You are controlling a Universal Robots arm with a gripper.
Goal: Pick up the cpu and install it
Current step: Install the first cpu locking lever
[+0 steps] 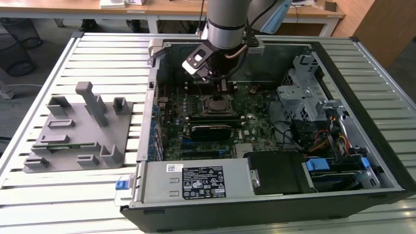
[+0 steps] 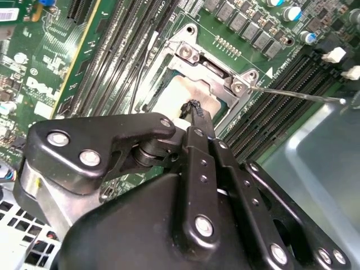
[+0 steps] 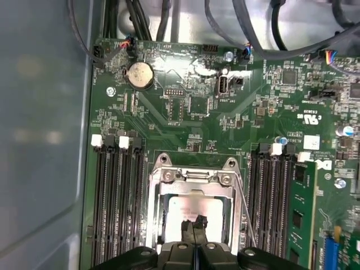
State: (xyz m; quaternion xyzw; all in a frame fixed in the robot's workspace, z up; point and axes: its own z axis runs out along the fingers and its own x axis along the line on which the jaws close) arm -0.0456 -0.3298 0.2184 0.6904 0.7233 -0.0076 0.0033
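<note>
The cpu (image 3: 180, 208) lies flat, square with the socket frame (image 3: 191, 176), beneath the gripper (image 3: 194, 223).

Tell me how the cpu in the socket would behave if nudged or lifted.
The cpu looks thin, flat and rigid, so it probably won't flex or roll. Its shiny metal top is likely slippery. It lies within the socket frame, so a sideways push would probably jam it rather than slide it.
</note>
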